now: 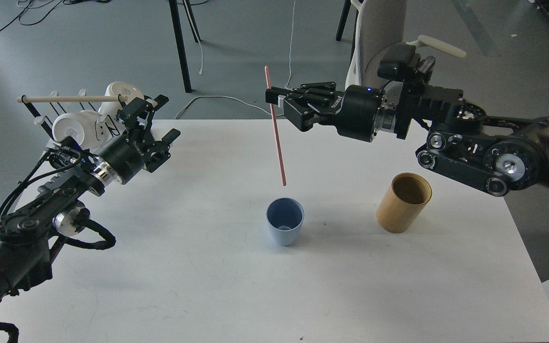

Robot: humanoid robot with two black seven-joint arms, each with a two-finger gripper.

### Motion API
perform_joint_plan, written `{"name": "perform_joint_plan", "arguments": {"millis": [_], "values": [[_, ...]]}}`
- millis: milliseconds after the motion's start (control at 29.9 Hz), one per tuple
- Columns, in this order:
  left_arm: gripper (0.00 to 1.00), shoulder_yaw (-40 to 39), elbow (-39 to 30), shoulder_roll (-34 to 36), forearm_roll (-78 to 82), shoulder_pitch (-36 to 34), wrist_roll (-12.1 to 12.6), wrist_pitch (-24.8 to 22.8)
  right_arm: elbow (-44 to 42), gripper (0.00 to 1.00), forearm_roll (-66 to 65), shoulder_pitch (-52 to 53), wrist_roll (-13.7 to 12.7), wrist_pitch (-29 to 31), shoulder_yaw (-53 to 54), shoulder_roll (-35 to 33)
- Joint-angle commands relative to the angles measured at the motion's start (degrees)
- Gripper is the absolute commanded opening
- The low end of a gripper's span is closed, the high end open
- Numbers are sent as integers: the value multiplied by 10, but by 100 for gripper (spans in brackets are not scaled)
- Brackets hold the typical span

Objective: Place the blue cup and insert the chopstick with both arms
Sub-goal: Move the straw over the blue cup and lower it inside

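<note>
Left jaws [160, 121] spread, empty; right jaws [274, 101] clamp the chopstick [277, 136].

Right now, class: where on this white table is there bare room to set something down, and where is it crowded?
Free: the wide near strip of the table in front of the blue cup, and the stretch between cup and left gripper. Crowded: the middle right, where the chopstick in the right gripper hangs above the cup beside the wooden cylinder, and the far-left corner by the mug rack.

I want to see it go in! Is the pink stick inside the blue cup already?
No, the chopstick hangs in the right gripper, its tip above the blue cup.
</note>
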Motion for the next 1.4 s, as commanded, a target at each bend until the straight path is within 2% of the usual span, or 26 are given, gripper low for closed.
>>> {"name": "perform_joint_plan", "arguments": {"millis": [0,334,635,869,1370], "values": [[95,-3,0,-2,0,0,0,0,0,1,-6,-4,0,-1,-21,3],[95,1,0,-13,0,-1,0,0,-4,1,-6,-31,0,-2,-28,4],[95,1,0,-14,0,0,0,0,-44,1,-7,-39,0,-2,-30,47],[95,1,0,-14,0,0,0,0,-47,1,-31,-56,0,-3,-31,52],[96,2,1,-22,0,-1,0,0,-51,2,-43,-78,0,-84,-51,68]]}}
